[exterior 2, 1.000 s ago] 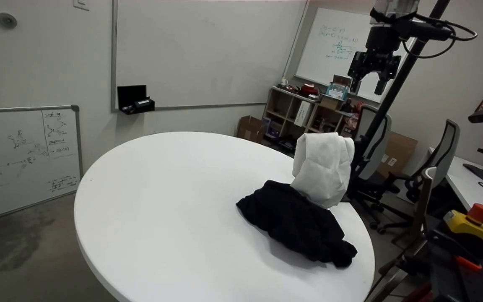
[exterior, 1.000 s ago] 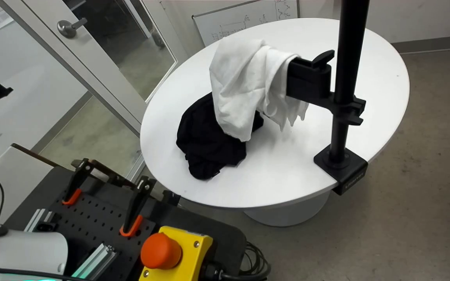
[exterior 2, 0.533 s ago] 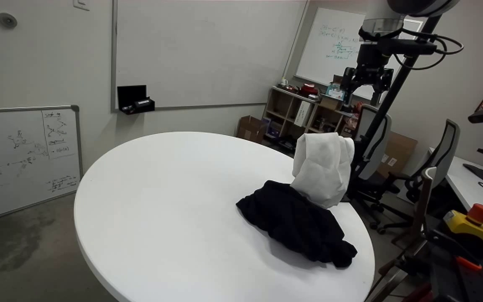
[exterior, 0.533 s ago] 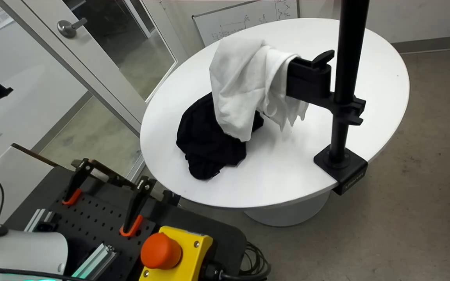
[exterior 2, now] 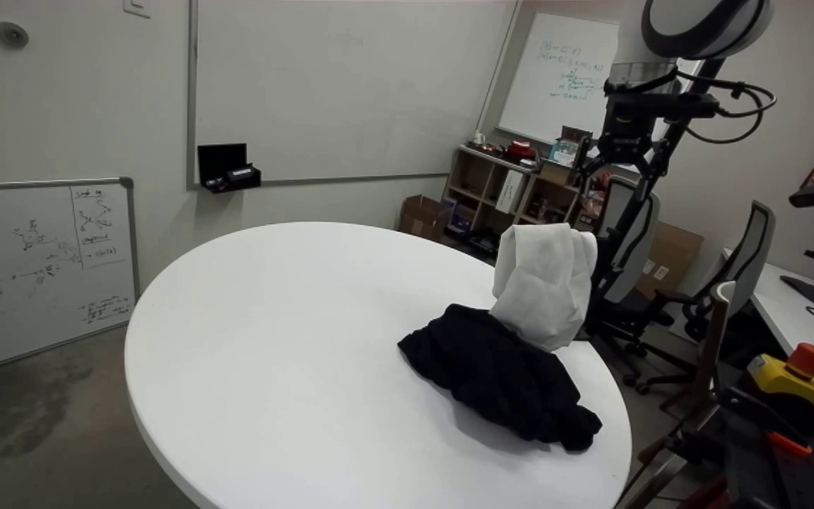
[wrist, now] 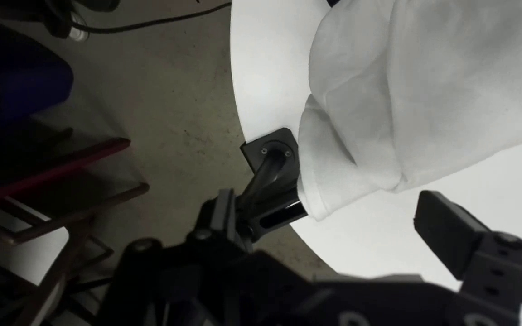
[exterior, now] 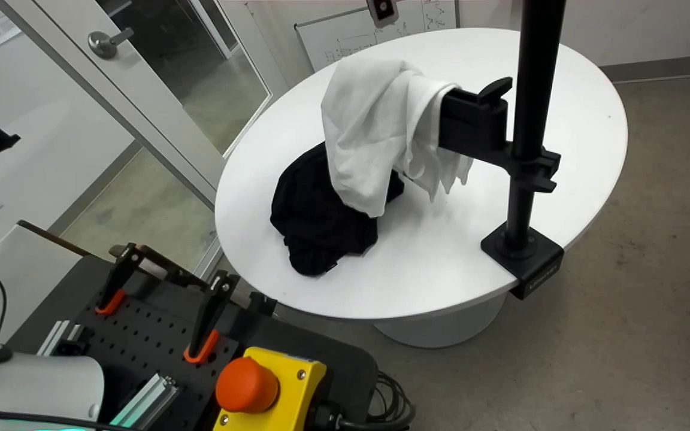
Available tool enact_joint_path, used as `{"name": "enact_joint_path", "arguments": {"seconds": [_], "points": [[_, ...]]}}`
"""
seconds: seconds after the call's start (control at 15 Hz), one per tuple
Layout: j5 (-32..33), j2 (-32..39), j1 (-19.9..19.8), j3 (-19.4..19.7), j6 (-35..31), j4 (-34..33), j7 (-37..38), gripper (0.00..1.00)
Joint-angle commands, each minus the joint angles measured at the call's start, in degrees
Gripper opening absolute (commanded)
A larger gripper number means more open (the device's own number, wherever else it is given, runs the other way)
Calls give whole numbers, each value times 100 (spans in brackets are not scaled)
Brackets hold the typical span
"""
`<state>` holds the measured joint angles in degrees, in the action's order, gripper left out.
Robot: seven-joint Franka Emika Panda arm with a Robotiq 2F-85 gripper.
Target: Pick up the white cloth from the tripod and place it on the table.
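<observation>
Farthest left in an exterior view, a small whiteboard (exterior 2: 36, 268) carries marker sketches and writing. To its right, a larger whiteboard (exterior 2: 340, 85) covers much of the wall, with a black tray (exterior 2: 229, 173) near its lower left corner. The round white tabletop (exterior 2: 273, 367) spreads across the middle of the view. Past its far edge, a cardboard box (exterior 2: 421, 218) shows just left of a shelf unit (exterior 2: 488, 187) loaded with assorted things.

On the right part of the tabletop lies a black cloth (exterior 2: 499, 375), crumpled in a loose heap. Just above and to the right of it is the white cloth (exterior 2: 547, 283), draped over the side arm of a black stand (exterior: 538, 72) whose base (exterior: 521, 257) sits at the tabletop's edge. The white cloth hangs above the tabletop; in both exterior views its outline runs into the black cloth's, and I cannot tell whether the two touch.

Higher and slightly right, the hand (wrist: 326, 203) points downward beneath the robot arm (exterior 2: 629, 39), apart from the white cloth. Its fingers (wrist: 444, 231) are spread wide; in the wrist view a folded end of the white cloth and part of the black stand show beyond the gap between them.

Farther right come office chairs (exterior 2: 753, 240) and a white desk (exterior 2: 785, 304), and near the right edge a yellow box (exterior 2: 785, 378) bears a red button (exterior 2: 810, 359).
</observation>
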<state>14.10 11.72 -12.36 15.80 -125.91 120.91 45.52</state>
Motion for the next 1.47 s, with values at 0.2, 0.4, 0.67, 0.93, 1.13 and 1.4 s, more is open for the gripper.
{"name": "enact_joint_path", "arguments": {"seconds": [0.2, 0.4, 0.67, 0.93, 1.13, 1.4], "points": [[-94, 576, 124, 167, -1206, 15, 1337, 100], [33, 873, 274, 235, -1727, 57, 1732, 99], [131, 1190, 544, 365, -2122, 74, 2032, 100], [104, 1376, 772, 491, -2214, 44, 2143, 60], [85, 1384, 848, 554, -2173, 71, 2180, 37], [100, 1341, 888, 589, -2150, 94, 2482, 21]]}}
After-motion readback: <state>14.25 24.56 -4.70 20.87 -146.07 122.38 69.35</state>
